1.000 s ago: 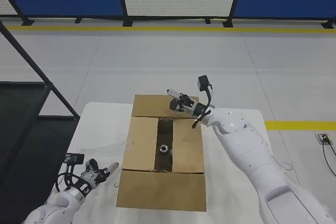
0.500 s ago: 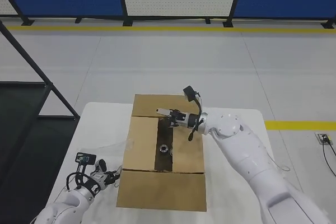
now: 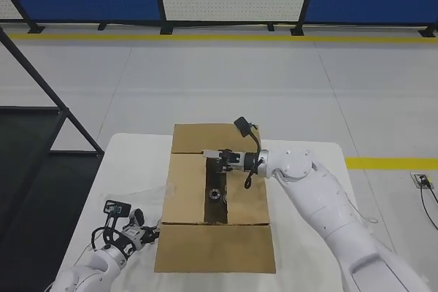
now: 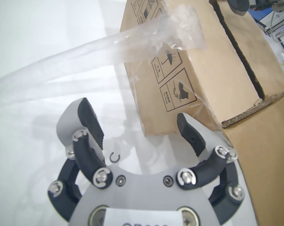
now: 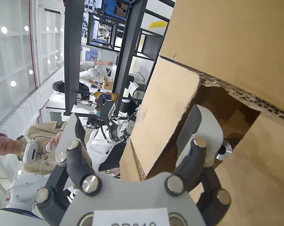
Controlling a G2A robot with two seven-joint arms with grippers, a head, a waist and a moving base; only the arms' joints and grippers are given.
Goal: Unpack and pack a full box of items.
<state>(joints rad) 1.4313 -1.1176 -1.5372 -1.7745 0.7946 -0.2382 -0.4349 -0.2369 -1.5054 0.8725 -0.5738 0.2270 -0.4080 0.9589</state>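
white table (image 3: 131,164) carries one box (image 3: 182,186), long axis pointing away from me; my left pincer (image 4: 133,111) and right pincer (image 5: 136,116) both gape.

Your right arm (image 3: 328,212), lower right in the top view, has glossy white shells and a black cable (image 3: 256,155) looping at the wrist. Your left gripper (image 4: 134,116) and right gripper (image 5: 136,118) share grey fingers (image 4: 69,118), black links (image 4: 85,156) and silver screws (image 4: 102,176)
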